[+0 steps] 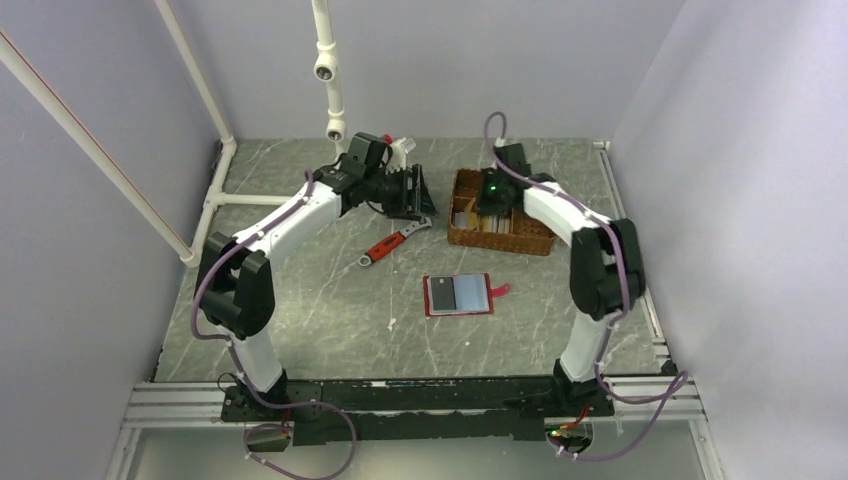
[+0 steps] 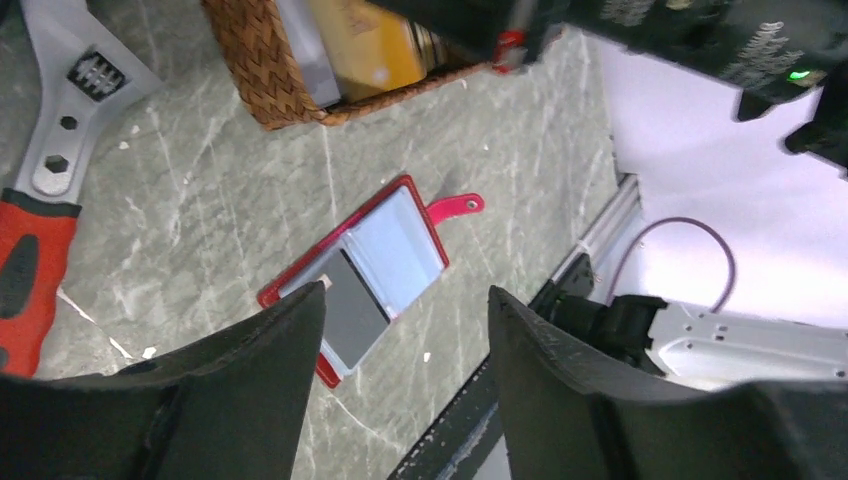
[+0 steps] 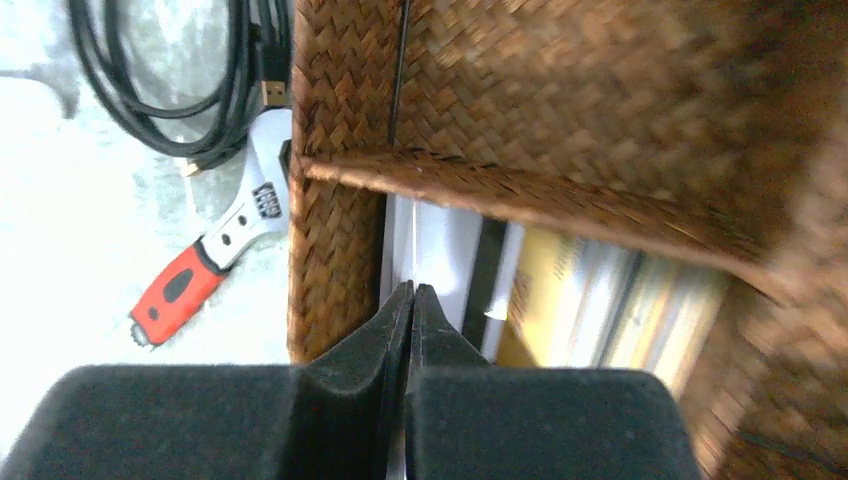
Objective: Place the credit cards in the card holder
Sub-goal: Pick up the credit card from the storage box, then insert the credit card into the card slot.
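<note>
The card holder (image 1: 458,294) lies open and flat on the table (image 1: 330,310), in front of the wicker basket (image 1: 503,244) and between the two arms. In the top view its long axis runs left to right, with the red snap tab pointing right; the inner left panel is dark and the right panel is pale blue-grey. The credit cards (image 3: 540,290) stand on edge in the basket's near compartment, packed side by side. The right gripper (image 3: 412,290) reaches into that compartment, jaws pressed together on the thin edge of a white card (image 3: 413,240). The left gripper (image 2: 405,300) hangs above the table behind the adjustable wrench (image 1: 393,245), jaws apart with nothing between them.
</note>
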Motion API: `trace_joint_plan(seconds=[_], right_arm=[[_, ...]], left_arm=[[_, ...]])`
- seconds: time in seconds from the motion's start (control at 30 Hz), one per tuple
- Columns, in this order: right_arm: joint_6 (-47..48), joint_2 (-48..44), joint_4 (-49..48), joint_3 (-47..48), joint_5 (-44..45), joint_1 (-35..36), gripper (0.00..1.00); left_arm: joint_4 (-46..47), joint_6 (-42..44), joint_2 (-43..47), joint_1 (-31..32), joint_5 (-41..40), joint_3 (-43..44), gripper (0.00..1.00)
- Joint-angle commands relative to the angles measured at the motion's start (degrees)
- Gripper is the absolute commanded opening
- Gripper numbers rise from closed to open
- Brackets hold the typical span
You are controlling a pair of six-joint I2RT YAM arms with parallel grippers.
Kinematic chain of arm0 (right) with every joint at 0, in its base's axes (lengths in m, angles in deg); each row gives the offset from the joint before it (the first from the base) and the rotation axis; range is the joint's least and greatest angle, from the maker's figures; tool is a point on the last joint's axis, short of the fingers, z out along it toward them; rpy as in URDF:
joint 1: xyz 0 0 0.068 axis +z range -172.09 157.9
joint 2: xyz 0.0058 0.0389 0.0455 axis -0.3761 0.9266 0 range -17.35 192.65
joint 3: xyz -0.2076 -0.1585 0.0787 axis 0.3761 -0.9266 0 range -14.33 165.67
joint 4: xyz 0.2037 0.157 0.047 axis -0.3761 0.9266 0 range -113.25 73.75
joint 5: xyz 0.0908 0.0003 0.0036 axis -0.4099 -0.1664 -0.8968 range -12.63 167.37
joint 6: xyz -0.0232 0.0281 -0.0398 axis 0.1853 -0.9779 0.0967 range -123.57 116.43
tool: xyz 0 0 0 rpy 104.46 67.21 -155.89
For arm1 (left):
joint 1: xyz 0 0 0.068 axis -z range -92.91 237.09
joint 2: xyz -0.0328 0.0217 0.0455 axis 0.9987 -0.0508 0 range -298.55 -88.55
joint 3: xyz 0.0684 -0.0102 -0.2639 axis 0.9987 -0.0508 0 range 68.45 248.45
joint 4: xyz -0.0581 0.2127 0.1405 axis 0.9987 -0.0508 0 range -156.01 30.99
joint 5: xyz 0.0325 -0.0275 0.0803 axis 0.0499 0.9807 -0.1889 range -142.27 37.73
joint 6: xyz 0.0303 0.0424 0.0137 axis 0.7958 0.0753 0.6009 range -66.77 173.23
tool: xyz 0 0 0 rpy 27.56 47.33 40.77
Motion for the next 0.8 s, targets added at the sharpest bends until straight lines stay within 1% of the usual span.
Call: trace_joint_plan(seconds=[0.0,0.07,0.1,0.13,0.17,0.2,0.27,0.37,0.47,0.53,0.6,0.7,0.77], right_arm=[[1.1,-17.5,-3.1,-3.4,-1.8,-3.7,0.00],[1.6,-22.0,-3.2,-6.8,-7.0,-4.4,0.00],[0.7,-23.5,-4.1,-7.9,-12.0,-5.0,0.00],[-0.9,-25.3,-6.9,-11.6,-18.4,-5.6,0.00],[-4.2,-26.9,-11.3,-14.7,-24.2,-5.9,0.00],[-6.9,-28.5,-15.2,-17.2,-29.1,-5.9,0.00],[-13.1,-32.0,-23.7,-21.8,-34.5,-6.1,0.00],[-22.3,-36.8,-36.0,-28.1,-38.1,-6.1,0.00],[-29.6,-38.0,-45.4,-32.1,-40.7,-5.9,0.00],[-33.2,-37.5,-50.0,-34.2,-41.2,-5.9,0.00],[-34.8,-37.3,-53.6,-36.1,-41.2,-5.9,0.00],[-35.1,-37.8,-54.2,-37.8,-39.9,-5.9,0.00],[-35.6,-38.3,-55.3,-39.0,-39.3,-5.8,0.00]], left_arm=[[11.3,-6.5,4.5,-2.6,11.4,-3.8,0.71],[17.5,-10.3,4.8,-2.9,14.9,-6.2,0.78],[21.1,-12.9,4.7,-2.9,16.7,-7.6,0.82],[25.8,-15.9,4.6,-2.9,18.3,-9.4,0.86],[34.4,-20.0,4.4,-2.8,20.4,-11.4,0.88],[41.6,-24.6,4.2,-2.8,21.3,-14.1,0.88],[55.9,-32.6,4.0,-2.8,21.2,-19.6,0.85],[68.5,-39.6,3.9,-2.6,19.5,-25.7,0.84],[79.5,-44.5,3.8,-1.5,17.8,-30.8,0.81],[83.4,-45.5,3.9,-0.3,17.0,-32.3,0.75],[84.0,-45.1,4.3,0.6,16.4,-33.1,0.66],[82.8,-44.1,5.2,1.3,15.5,-33.8,0.51],[81.1,-43.3,5.7,1.4,15.3,-33.9,0.36]])
